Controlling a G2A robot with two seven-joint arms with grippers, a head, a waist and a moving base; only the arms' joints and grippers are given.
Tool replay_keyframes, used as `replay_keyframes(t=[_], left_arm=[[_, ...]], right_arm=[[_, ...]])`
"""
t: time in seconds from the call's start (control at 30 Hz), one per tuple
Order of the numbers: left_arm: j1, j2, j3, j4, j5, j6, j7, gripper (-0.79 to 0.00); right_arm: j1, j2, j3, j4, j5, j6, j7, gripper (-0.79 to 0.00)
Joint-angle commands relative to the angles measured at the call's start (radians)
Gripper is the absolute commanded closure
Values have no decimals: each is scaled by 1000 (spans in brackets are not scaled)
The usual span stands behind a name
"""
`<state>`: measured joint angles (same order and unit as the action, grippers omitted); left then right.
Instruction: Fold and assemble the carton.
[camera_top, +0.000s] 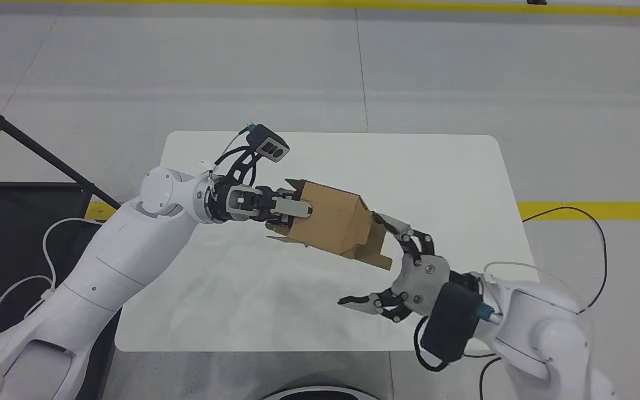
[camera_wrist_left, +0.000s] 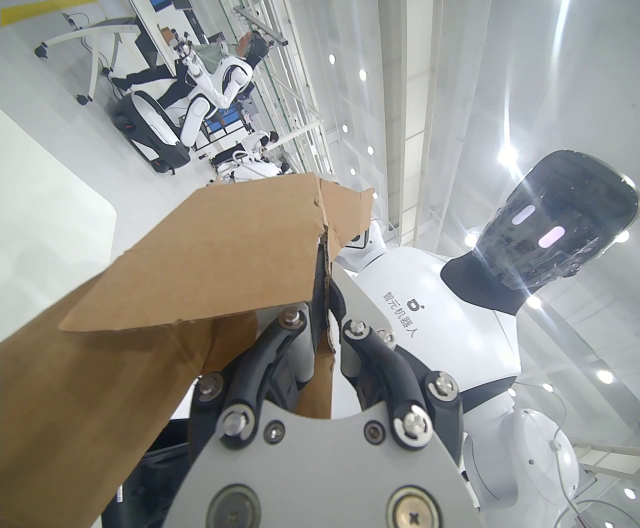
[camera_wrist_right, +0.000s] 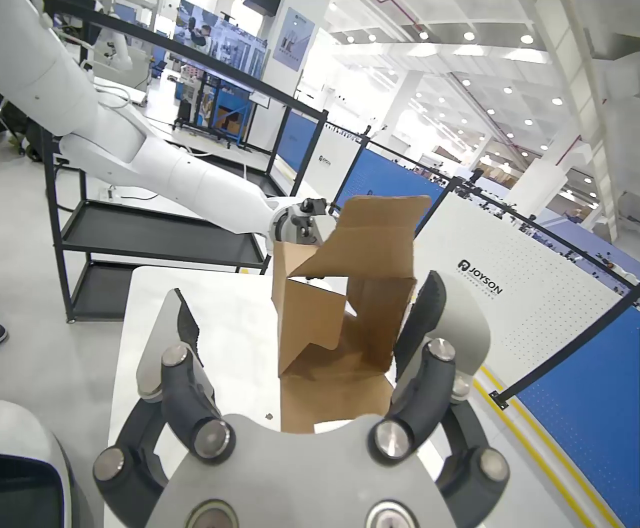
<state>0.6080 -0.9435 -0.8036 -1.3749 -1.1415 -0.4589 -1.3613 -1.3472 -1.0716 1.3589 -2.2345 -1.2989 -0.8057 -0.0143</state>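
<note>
Clamping a side flap of the brown carton (camera_wrist_left: 210, 265) edge-on, my left gripper (camera_wrist_left: 327, 295) holds it over the white table (camera_top: 450, 170). My right gripper (camera_wrist_right: 305, 295) is spread wide at the carton's open end, one finger (camera_wrist_right: 425, 310) just beside its wall. I look into the hollow body, its flaps unfolded. Beyond the table stands a black shelf rack (camera_wrist_right: 150, 235).

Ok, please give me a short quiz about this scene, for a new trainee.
1. True or false: the right gripper is shut on the carton.
2. Which one grips the carton? A. left gripper B. right gripper C. neither
3. Fill in: the carton end facing the right gripper is ___ (open or closed).
Key: 1 false, its fingers are spread; 2 A; 3 open.
</note>
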Motion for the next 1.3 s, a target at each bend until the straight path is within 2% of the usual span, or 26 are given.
replay_keyframes(t=[0.0,0.1,0.2,0.33,0.37,0.4,0.43,0.47,0.5,1.03,1.27], left_arm=[[0,0,0,0,0,0,0,0],[0,0,0,0,0,0,0,0],[0,0,0,0,0,0,0,0],[0,0,0,0,0,0,0,0],[0,0,0,0,0,0,0,0],[0,0,0,0,0,0,0,0],[0,0,0,0,0,0,0,0],[0,0,0,0,0,0,0,0],[0,0,0,0,0,0,0,0],[0,0,0,0,0,0,0,0],[0,0,0,0,0,0,0,0]], right_arm=[[4,1,-9,-3,-1,-9,15,-785],[4,1,-14,-7,-4,0,27,-785],[1,0,-6,-14,-23,57,43,-785],[1,1,-4,-16,-15,62,46,-770],[2,1,-2,-16,-12,63,46,-730],[1,2,-1,-14,-9,62,47,-563],[1,2,0,-14,-7,61,47,-505],[1,2,3,-11,-6,62,48,-406],[0,3,4,-11,-4,62,47,-372],[-14,9,38,-8,13,65,52,-314],[-10,11,43,-5,21,72,66,-326]])
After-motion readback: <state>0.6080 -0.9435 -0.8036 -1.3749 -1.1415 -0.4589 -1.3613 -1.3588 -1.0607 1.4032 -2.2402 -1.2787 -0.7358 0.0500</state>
